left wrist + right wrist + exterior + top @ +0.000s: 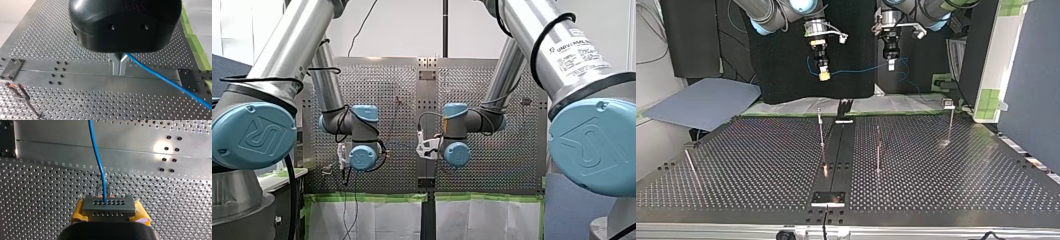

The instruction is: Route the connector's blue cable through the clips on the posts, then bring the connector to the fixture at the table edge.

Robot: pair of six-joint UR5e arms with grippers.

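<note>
Two hands hang high above the tabletop (746,165), and between them they carry all that the task is about. My right hand (824,75) is closed on the connector (109,205), a small grey metal block with two rows of round holes in its face. Soft yellow pads (78,211) squeeze it from both sides, which leaves the blue cable (96,152) free to run out of a hole in the upper row without a kink. My left hand (119,73) has its slim metal fingers drawn narrow, tips together, and the cable comes out at their root, so I judge it pinched there. In the top view the cable runs as a thin, shallow sagging line from one hand to the other, and more of it trails down beyond my left hand. Holding it at two places gives me, I think, a straight length that can be lowered into a clip. None of it touches the posts (821,129) yet. They are thin shiny rods standing upright on the shiny, perforated metal, well below the hands, each with a small clip at its top, so routing has not begun. The dark flat plate (828,198) at the top view's near edge may be the fixture; I cannot be sure.
</note>
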